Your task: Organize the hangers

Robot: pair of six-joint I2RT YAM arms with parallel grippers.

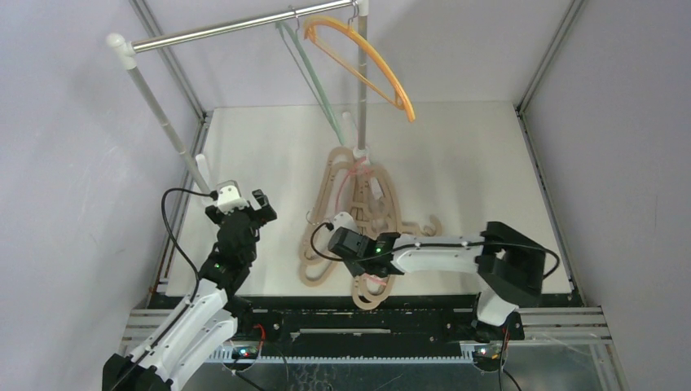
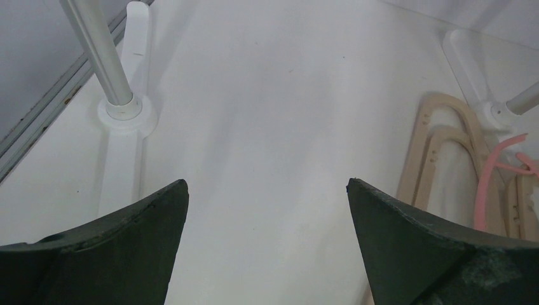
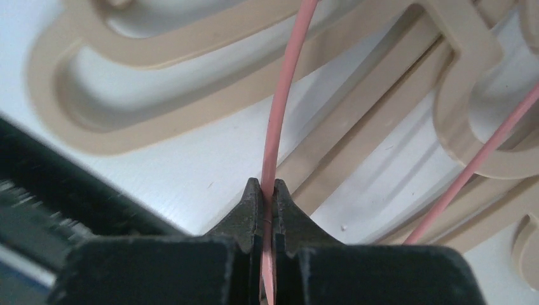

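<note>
The right gripper (image 3: 267, 190) pinches the pink hanger (image 3: 284, 101), which lies among the tan hangers (image 1: 336, 191) on the table (image 1: 464, 163). The left gripper (image 2: 267, 187) gapes idle (near a post (image 2: 102, 57)). Next, likely: lift it free without snagging, then hook it on the rail (image 1: 220, 30).

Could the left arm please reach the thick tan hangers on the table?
Probably yes: only bare table lies between the open left gripper and the thick tan hangers, though the right gripper, shut on a thin pink hanger, crowds them.

The right arm's black wrist (image 1: 352, 243) is hiding part of the thick tan wood-coloured hangers (image 1: 336, 167) by the worktop's near edge. The thin pink hanger (image 3: 283, 108) is running off the right wrist view's top edge.
</note>
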